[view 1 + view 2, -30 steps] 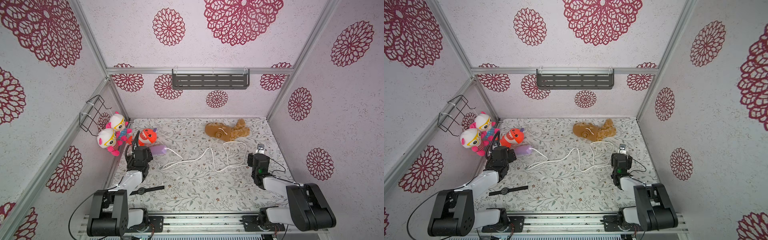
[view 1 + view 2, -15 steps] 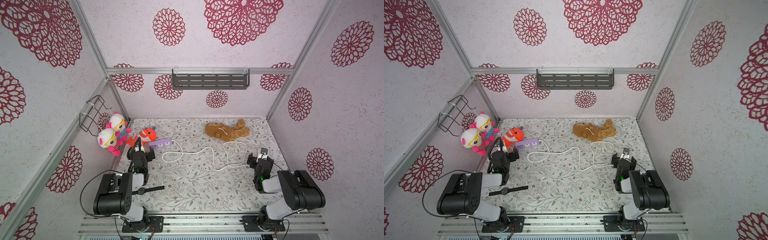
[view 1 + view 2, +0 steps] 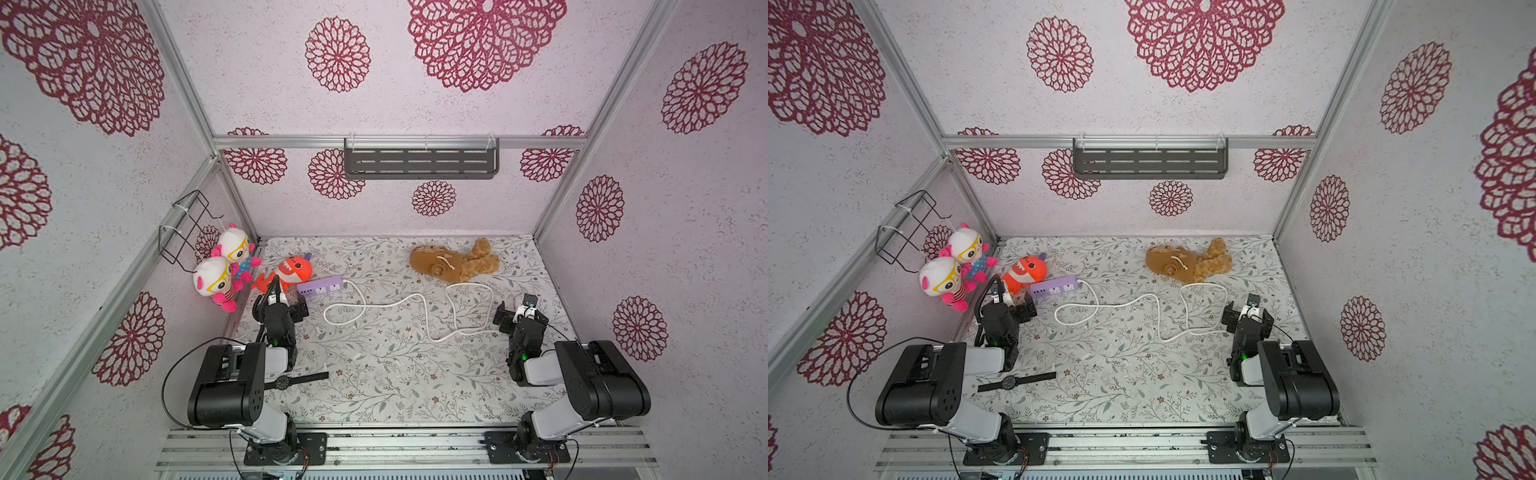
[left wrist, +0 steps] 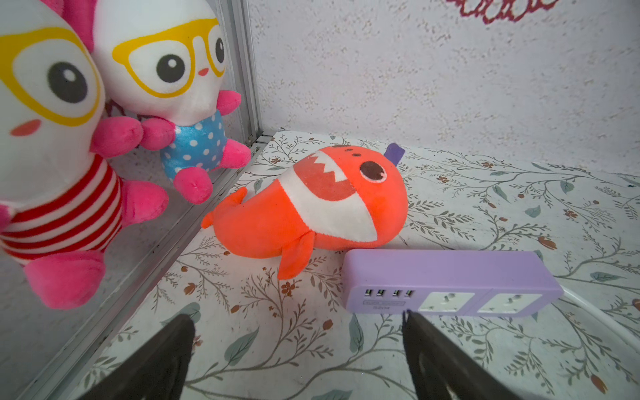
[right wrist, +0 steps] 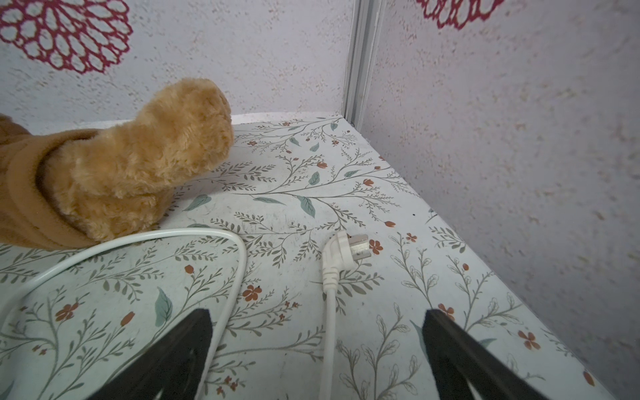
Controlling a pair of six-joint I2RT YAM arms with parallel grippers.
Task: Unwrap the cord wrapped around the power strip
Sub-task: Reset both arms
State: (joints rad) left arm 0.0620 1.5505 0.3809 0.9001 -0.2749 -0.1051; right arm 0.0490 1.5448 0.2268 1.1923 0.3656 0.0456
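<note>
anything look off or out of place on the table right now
The power strip stands tipped on its long edge, sockets facing sideways, beside the orange shark plush. A black wristwatch lies stray near the left arm. The cord sprawls loose, wrapped around nothing.

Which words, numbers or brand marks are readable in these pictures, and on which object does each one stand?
No text can be read in any view.
On the power strip, a small grey label under the four small ports: too blurred to read.
On the wristwatch, the dial: too small to read.
</note>
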